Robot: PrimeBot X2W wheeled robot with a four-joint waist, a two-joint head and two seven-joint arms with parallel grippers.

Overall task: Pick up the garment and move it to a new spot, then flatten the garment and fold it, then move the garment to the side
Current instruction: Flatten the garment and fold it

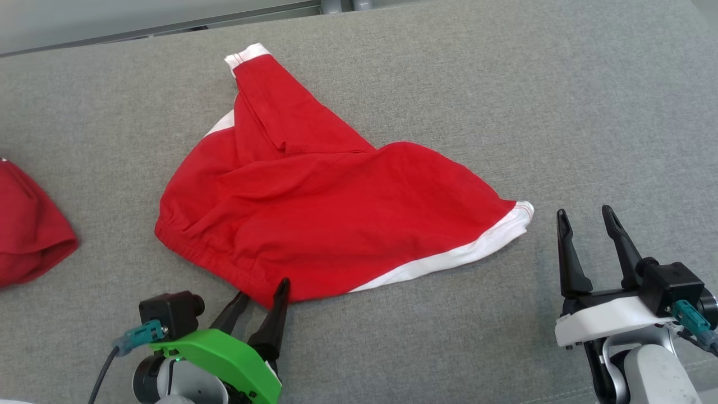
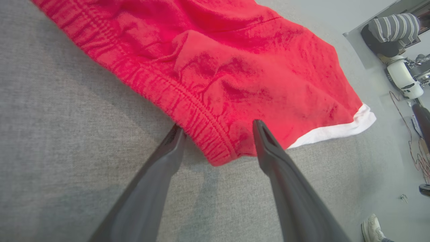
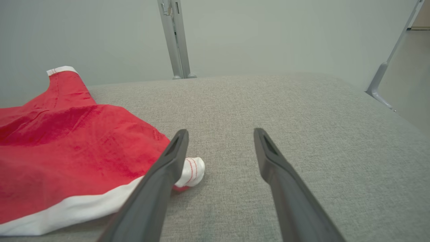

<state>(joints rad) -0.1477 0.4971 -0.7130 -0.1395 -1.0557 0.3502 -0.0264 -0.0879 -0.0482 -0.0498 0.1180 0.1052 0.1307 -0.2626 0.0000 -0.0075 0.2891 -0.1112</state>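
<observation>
Red garment [image 1: 336, 207] with white hems, rumpled, mid-bench [image 1: 505, 101].
Elastic waistband corner sits between the spread fingers of the left end effector [image 1: 265, 289], jaws apart, nothing gripped; right end effector [image 1: 584, 212] likewise spread and empty, just beside the white hem corner; second red cloth [image 1: 28, 224] at the bench's left edge.

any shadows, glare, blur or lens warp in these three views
Head view: even, soft light, no glare, the red fabric garment with white trim sharp on the grey woven surface. Left wrist view: a soft shadow lies under the open left claw; the reds look oversaturated and blotchy; straight lines bend toward the right edge. Right wrist view: the right claw looks slightly soft, and the surface's far edge curves.
</observation>
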